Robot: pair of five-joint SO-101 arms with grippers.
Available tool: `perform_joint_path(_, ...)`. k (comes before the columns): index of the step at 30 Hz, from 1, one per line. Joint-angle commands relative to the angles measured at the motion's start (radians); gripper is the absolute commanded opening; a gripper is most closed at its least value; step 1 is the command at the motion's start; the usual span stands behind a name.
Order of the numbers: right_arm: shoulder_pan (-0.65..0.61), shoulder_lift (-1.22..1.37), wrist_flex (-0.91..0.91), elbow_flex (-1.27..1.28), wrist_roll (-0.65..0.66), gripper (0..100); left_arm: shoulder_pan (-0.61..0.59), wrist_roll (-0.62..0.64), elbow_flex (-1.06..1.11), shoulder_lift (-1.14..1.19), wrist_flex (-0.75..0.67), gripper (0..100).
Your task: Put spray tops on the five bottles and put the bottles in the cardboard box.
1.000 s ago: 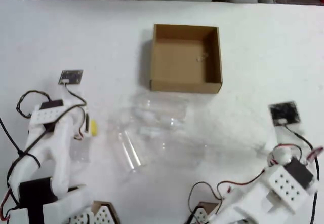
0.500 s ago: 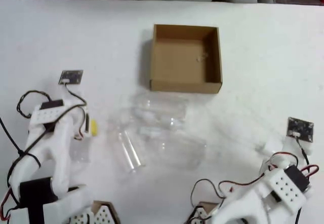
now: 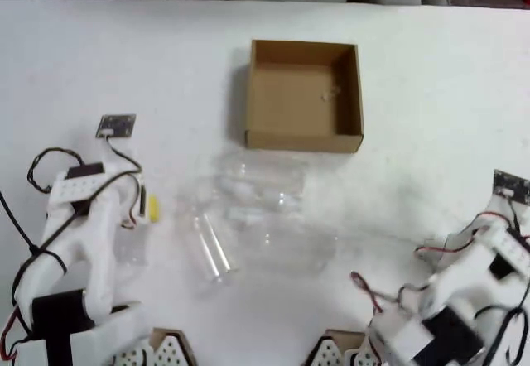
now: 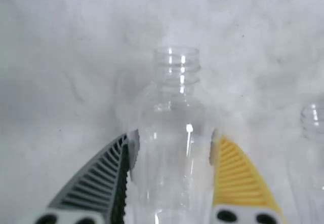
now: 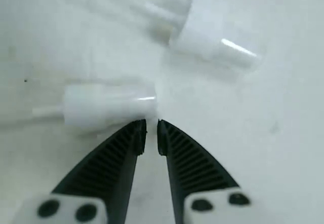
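The left gripper [image 4: 172, 142] clamps an uncapped clear bottle [image 4: 174, 97] at the table's left side, its threaded neck bare. The right gripper [image 5: 151, 125], jaws all but closed on nothing, sits just beside a white spray top [image 5: 109, 105] lying on the table [image 3: 431, 93], with a second spray top [image 5: 212, 39] near. Capping looks barely begun: the right gripper likely must open, seize a top and carry it to the held neck. Other clear bottles [image 3: 248, 217] lie near the cardboard box [image 3: 305, 142], which holds none. No label or writing is legible.
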Motion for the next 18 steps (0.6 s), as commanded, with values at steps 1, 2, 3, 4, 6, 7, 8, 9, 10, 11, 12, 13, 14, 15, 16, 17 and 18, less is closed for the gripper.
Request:
perform_joint_path(1,-0.013,0.116,0.013,-0.158,-0.040,1.6,-0.002,-0.012,-0.038,-0.012,-0.015,2)
perform_joint_path(2,-0.015,0.148,0.031,-0.193,-0.040,1.6,-0.002,-0.012,-0.038,-0.012,-0.015,2)
perform_joint_path(3,-0.022,0.174,0.056,-0.229,-0.041,1.6,-0.002,-0.012,-0.038,-0.012,-0.015,2)
perform_joint_path(4,-0.030,0.197,0.079,-0.259,-0.041,1.6,-0.002,-0.012,-0.038,-0.012,-0.015,2)
perform_joint_path(6,-0.047,0.234,0.102,-0.313,-0.071,1.6,-0.002,-0.012,-0.038,-0.012,-0.015,2)
perform_joint_path(7,-0.059,0.246,0.104,-0.338,-0.095,1.6,-0.002,-0.012,-0.038,-0.012,-0.015,2)
perform_joint_path(8,-0.071,0.260,0.108,-0.365,-0.114,1.6,-0.002,-0.012,-0.038,-0.012,-0.015,2)
perform_joint_path(9,-0.085,0.271,0.108,-0.387,-0.130,1.6,-0.002,-0.012,-0.038,-0.012,-0.015,2)
perform_joint_path(10,-0.102,0.278,0.110,-0.404,-0.146,1.6,-0.002,-0.012,-0.038,-0.012,-0.015,2)
perform_joint_path(11,-0.120,0.285,0.110,-0.416,-0.157,1.6,-0.002,-0.012,-0.038,-0.012,-0.015,2)
perform_joint_path(12,-0.143,0.291,0.113,-0.427,-0.164,1.6,-0.002,-0.012,-0.038,-0.012,-0.015,2)
perform_joint_path(13,-0.165,0.294,0.114,-0.434,-0.178,1.6,-0.002,-0.012,-0.038,-0.012,-0.015,2)
perform_joint_path(14,-0.186,0.295,0.116,-0.442,-0.193,1.6,-0.002,-0.012,-0.038,-0.012,-0.015,2)
perform_joint_path(15,-0.203,0.294,0.116,-0.448,-0.210,1.6,-0.002,-0.012,-0.038,-0.012,-0.015,2)
perform_joint_path(16,-0.217,0.289,0.117,-0.453,-0.226,1.8,-0.002,-0.012,-0.040,-0.012,-0.015,2)
perform_joint_path(17,-0.228,0.285,0.130,-0.462,-0.236,2.0,-0.002,-0.012,-0.040,-0.012,-0.015,2)
perform_joint_path(18,-0.234,0.277,0.159,-0.477,-0.241,2.1,-0.002,-0.012,-0.040,-0.012,-0.015,2)
